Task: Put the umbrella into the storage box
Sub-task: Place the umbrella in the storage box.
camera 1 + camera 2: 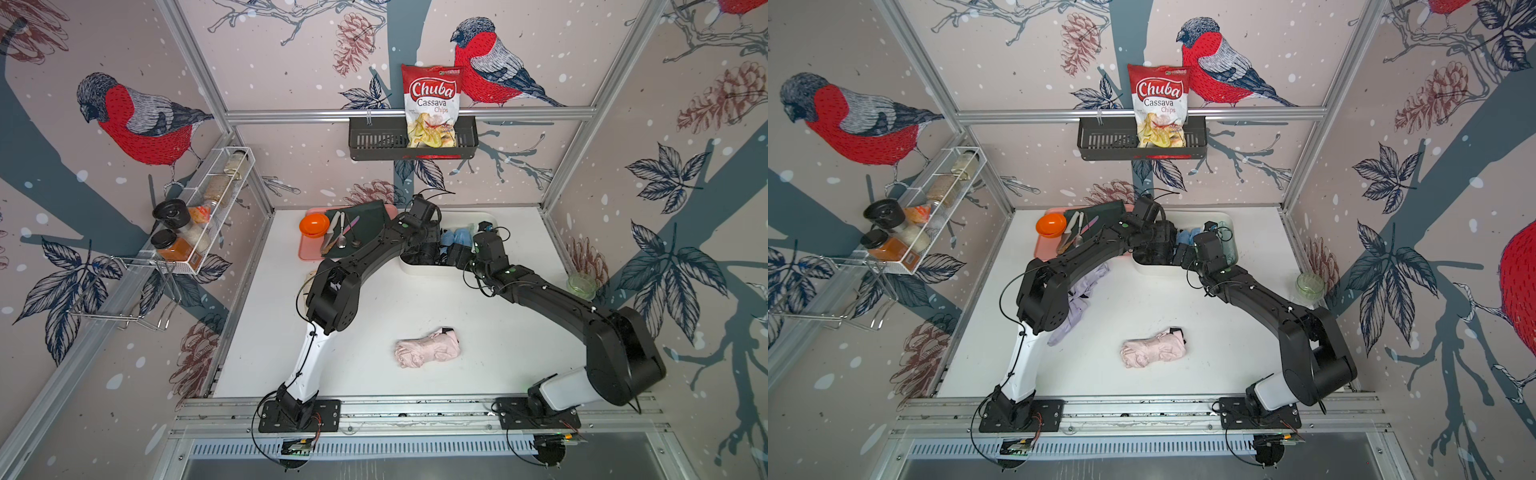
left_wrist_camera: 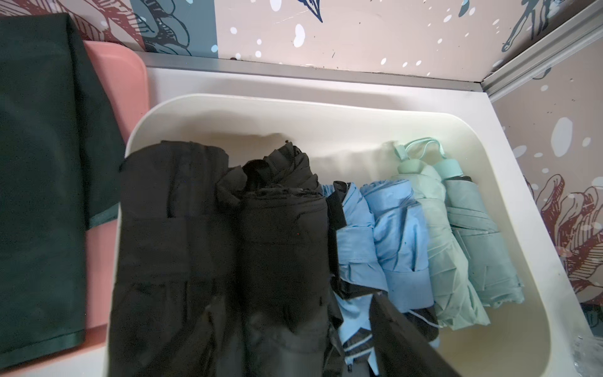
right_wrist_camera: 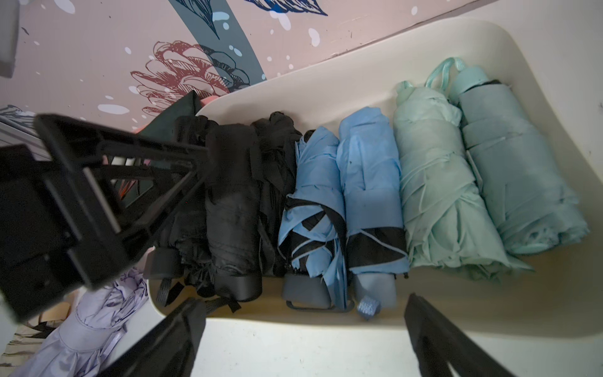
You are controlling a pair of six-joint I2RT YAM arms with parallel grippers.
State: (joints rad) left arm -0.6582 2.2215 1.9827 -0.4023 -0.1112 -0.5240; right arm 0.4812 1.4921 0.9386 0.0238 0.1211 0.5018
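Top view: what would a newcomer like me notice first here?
The left arm and right arm meet over the cream box at the back of the table; it is packed with folded umbrellas in black, blue and mint. One pink umbrella lies alone in front. A red chips bag stands in a wall basket above.

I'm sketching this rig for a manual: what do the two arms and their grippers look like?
The left arm and right arm match: black rounded housings, a white lowest link, a small green light, thin black cables looping alongside, black base plates. The fingers are black, with open triangular ribbing.
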